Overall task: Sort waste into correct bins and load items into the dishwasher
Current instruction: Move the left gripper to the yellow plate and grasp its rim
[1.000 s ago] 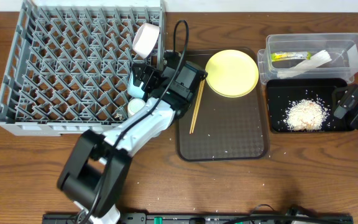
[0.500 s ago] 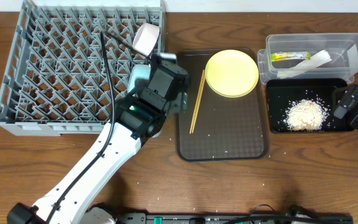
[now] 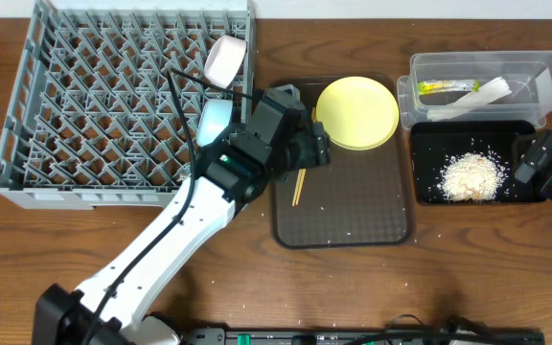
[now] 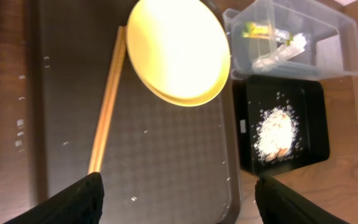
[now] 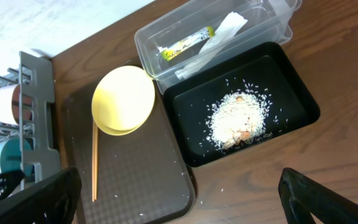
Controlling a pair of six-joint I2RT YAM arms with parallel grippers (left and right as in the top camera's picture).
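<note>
The yellow plate (image 3: 357,112) lies on the brown tray (image 3: 353,220), with two chopsticks (image 3: 297,188) side by side to its left. My left gripper (image 3: 314,149) hovers open and empty over the chopsticks' upper part. In the left wrist view its fingers (image 4: 179,199) straddle the tray below the plate (image 4: 179,50) and the chopsticks (image 4: 106,106). The white cup (image 3: 225,59) and the light blue bowl (image 3: 214,120) sit in the grey dish rack (image 3: 84,105). The white bowl is hidden. My right gripper (image 3: 537,163) is open and empty at the black tray's right end.
The clear tub (image 3: 544,72) holds the green-and-yellow wrapper (image 3: 446,87) and the white paper strip (image 3: 487,93). The black tray (image 3: 425,182) holds the rice heap (image 3: 471,175). Stray rice grains dot the brown tray and the table.
My left arm has swung right, from the rack's right edge to above the brown tray beside the plate. The right arm has not moved.
</note>
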